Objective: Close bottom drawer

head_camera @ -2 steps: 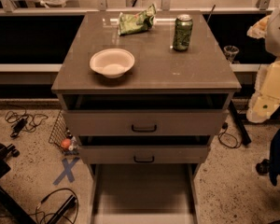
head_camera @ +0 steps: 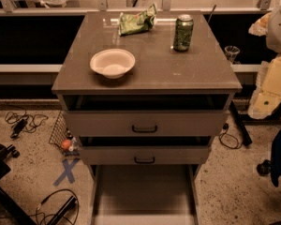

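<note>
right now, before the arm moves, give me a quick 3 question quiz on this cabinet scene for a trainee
1. True or false: the bottom drawer is pulled out further than the two drawers above it.
2. Multiple choice: what stands to the right of the bowl on the cabinet top? A) a green can B) a red mug C) a blue bottle
3. Short answer: where is the gripper?

Key
1. True.
2. A.
3. At the right edge of the camera view, beside the cabinet top.
</note>
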Tool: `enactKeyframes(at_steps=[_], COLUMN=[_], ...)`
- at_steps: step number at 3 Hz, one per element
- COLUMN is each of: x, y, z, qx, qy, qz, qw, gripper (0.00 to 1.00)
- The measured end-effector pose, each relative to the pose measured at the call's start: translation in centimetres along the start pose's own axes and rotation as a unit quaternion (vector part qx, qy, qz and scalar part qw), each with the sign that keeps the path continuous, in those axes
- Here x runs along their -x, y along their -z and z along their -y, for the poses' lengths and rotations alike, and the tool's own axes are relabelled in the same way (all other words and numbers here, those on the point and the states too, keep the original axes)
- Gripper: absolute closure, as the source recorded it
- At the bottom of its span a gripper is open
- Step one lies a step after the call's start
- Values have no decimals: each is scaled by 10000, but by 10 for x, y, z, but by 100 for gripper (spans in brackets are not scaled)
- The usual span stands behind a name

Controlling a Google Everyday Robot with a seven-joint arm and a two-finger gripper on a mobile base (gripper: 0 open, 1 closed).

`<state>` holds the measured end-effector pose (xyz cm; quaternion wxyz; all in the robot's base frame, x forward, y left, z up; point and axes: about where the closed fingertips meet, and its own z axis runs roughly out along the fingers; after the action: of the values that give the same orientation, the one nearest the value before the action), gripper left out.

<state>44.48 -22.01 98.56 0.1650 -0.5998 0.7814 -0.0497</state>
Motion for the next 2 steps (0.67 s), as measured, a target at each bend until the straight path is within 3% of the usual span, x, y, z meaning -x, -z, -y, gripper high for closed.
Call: enactKeyframes(at_steps=[1,2], x=[-3,-31], y=[-7,-40], z=[-10,-48], qx=[5,13], qy=[91,-87], qz=[175,673], qw=[9998,9977], gripper=[0,0])
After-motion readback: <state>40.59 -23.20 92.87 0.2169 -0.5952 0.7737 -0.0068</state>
